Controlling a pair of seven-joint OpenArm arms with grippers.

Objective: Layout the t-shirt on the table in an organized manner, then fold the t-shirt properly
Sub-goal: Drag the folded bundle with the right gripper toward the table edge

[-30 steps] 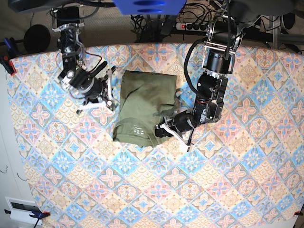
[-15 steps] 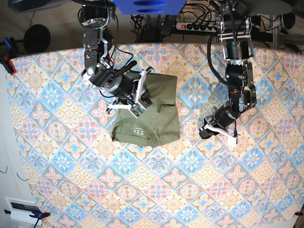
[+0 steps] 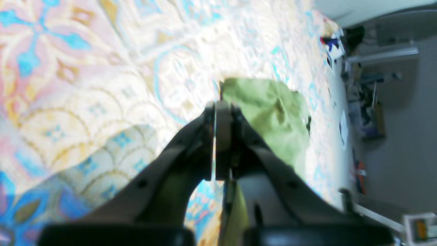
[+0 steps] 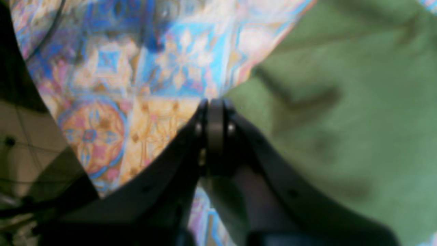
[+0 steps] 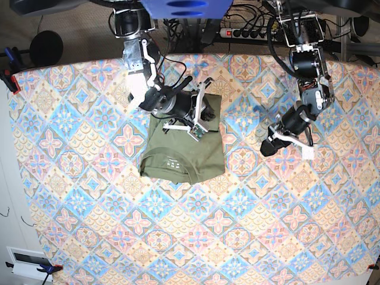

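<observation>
Right pincer (image 5: 199,116) moved over t-shirt (image 5: 184,151); left withdrew.

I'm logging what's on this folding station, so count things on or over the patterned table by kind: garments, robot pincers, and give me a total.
Garments: 1, the olive t-shirt, folded on the table.
Robot pincers: 2, the right pincer over the shirt's far edge and the left pincer off to the side over bare cloth, both shut and empty.
Total: 3
</observation>
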